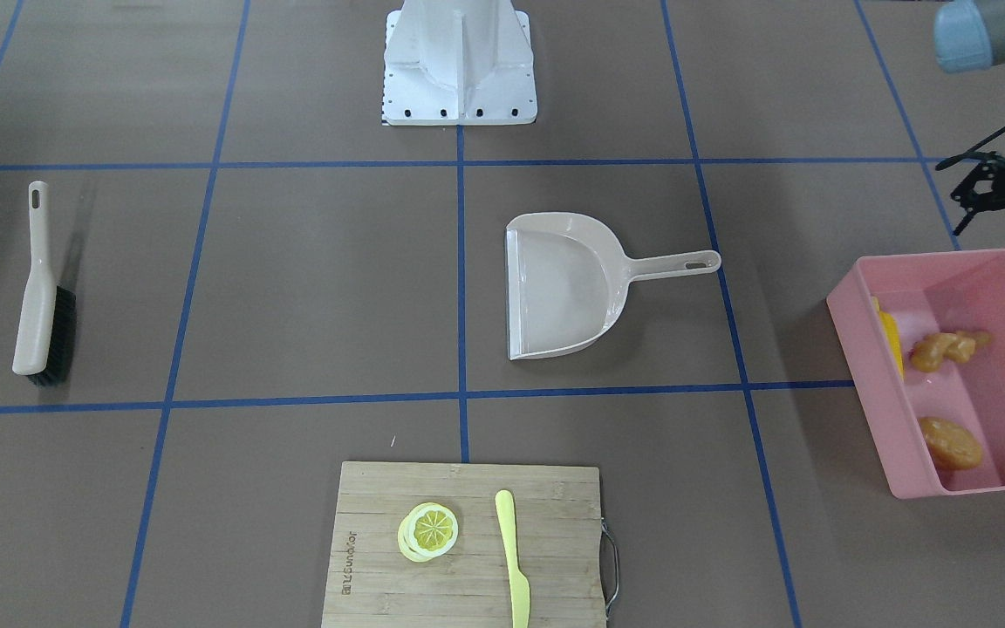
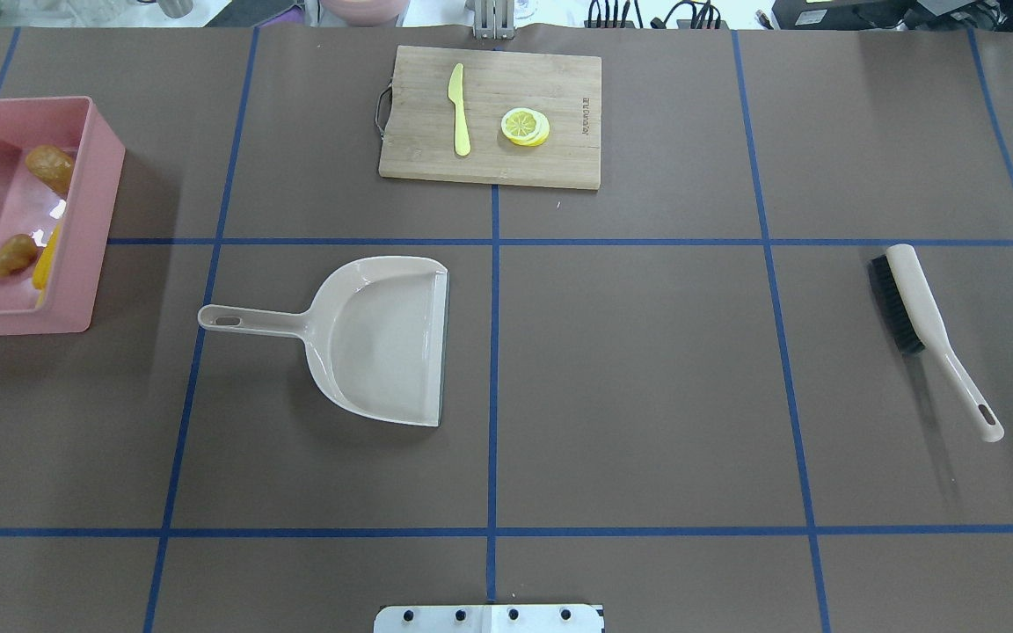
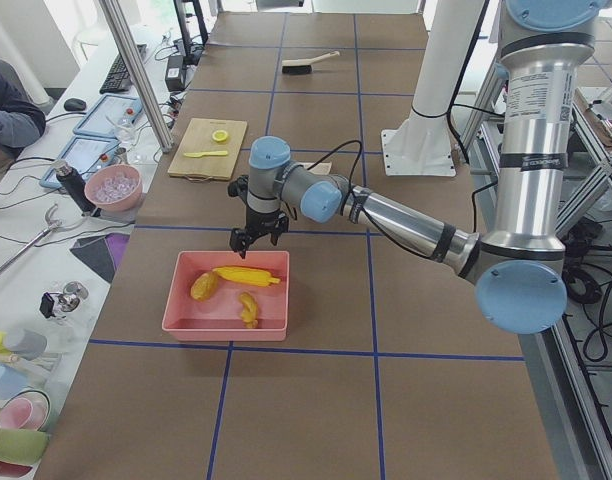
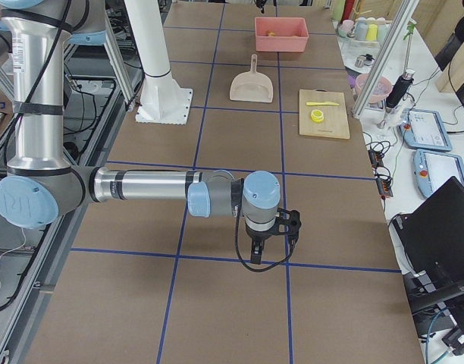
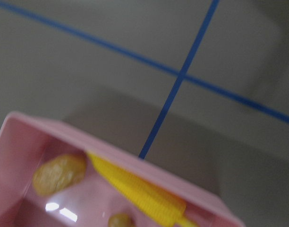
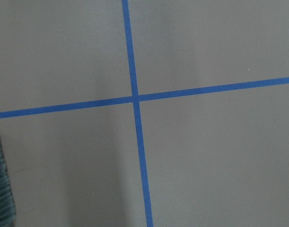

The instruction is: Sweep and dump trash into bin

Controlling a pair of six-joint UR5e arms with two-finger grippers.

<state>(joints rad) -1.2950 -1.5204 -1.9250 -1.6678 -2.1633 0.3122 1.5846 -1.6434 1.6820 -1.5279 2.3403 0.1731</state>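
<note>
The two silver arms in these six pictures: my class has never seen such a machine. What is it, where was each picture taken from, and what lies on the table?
It is a robot with two jointed arms, each ending in a two-finger tool. Two pictures look down on the table, one from behind the robot and one facing it. Two are taken from the table's ends, and two from cameras on the wrists.

The left tool hangs open near the pink bin, holding nothing. In the bin lie a toy corn cob, potato and ginger root. The right tool hangs over the table, also open.

Also there: an empty dustpan, a brush, and a cutting board bearing lemon slices and a knife.
</note>
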